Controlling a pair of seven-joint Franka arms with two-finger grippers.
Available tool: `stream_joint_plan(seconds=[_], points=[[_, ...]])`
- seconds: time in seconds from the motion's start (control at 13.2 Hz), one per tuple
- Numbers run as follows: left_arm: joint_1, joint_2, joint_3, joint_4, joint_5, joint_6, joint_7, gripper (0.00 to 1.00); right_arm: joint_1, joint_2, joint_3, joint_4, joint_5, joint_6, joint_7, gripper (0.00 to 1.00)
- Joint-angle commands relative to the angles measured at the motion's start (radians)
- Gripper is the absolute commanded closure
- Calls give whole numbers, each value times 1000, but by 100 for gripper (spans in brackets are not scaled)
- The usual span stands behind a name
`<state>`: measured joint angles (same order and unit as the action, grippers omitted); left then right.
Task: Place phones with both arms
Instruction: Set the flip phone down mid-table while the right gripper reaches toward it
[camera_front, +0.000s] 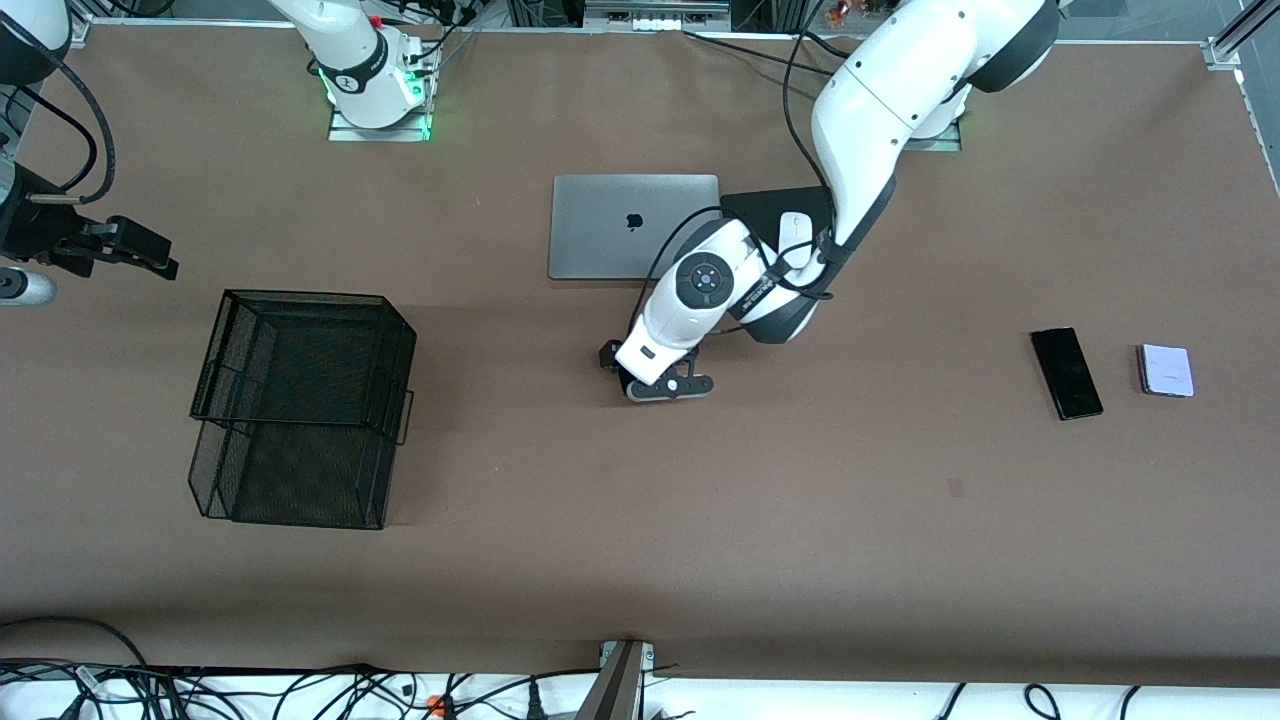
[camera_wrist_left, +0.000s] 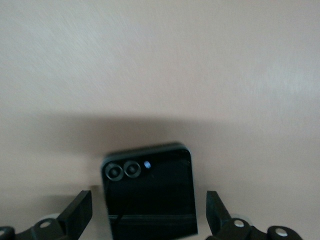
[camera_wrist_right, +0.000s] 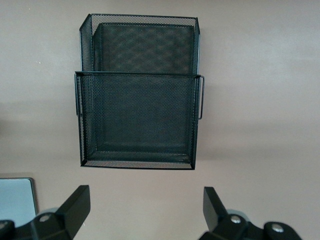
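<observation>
The left tool (camera_wrist_left: 149, 217) stood open around the small squarish black phone (camera_wrist_left: 148, 192) lying on the brown counter (camera_front: 800, 500). The right tool (camera_wrist_right: 145, 210) waited open above the black wire-mesh basket (camera_wrist_right: 137, 95).

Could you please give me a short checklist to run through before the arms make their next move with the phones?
1. Left gripper open around the small black phone: ok.
2. That phone flat on the table: ok.
3. Right gripper open, holding nothing, waiting: ok.
4. Mesh basket unobstructed: ok.
5. Long black phone and pale phone apart, untouched: ok.
6. Phones in basket: not ok.
</observation>
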<state>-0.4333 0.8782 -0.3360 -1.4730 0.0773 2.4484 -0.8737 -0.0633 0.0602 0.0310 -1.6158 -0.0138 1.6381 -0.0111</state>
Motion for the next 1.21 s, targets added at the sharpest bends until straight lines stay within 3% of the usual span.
stream_joint_plan(seconds=[0.0, 0.15, 0.3, 0.45, 0.68, 0.76, 0.98, 1.13], points=[[60, -129, 15, -7, 9, -260, -4, 0, -10, 3, 13, -1, -2, 3, -10, 0], [137, -224, 34, -4, 71, -505, 33, 0, 8, 21, 17, -1, 2, 28, -9, 0], [250, -274, 32, -6, 165, -629, 155, 0, 86, 56, 18, -1, 3, 63, 2, 0], [403, -318, 29, -18, 176, -660, 328, 0, 202, 117, 18, 17, 9, 92, 38, 0], [585, -363, 26, -96, 179, -643, 513, 0, 409, 272, 18, 179, 8, 94, 271, 0], [646, -379, 25, -151, 179, -590, 565, 0, 477, 320, 18, 226, 9, 100, 352, 0], [835, -424, 23, -384, 194, -255, 764, 0, 688, 482, 15, 390, 3, 139, 630, 0], [936, -432, 23, -504, 194, -110, 832, 0, 773, 571, 15, 471, 5, 198, 724, 0]])
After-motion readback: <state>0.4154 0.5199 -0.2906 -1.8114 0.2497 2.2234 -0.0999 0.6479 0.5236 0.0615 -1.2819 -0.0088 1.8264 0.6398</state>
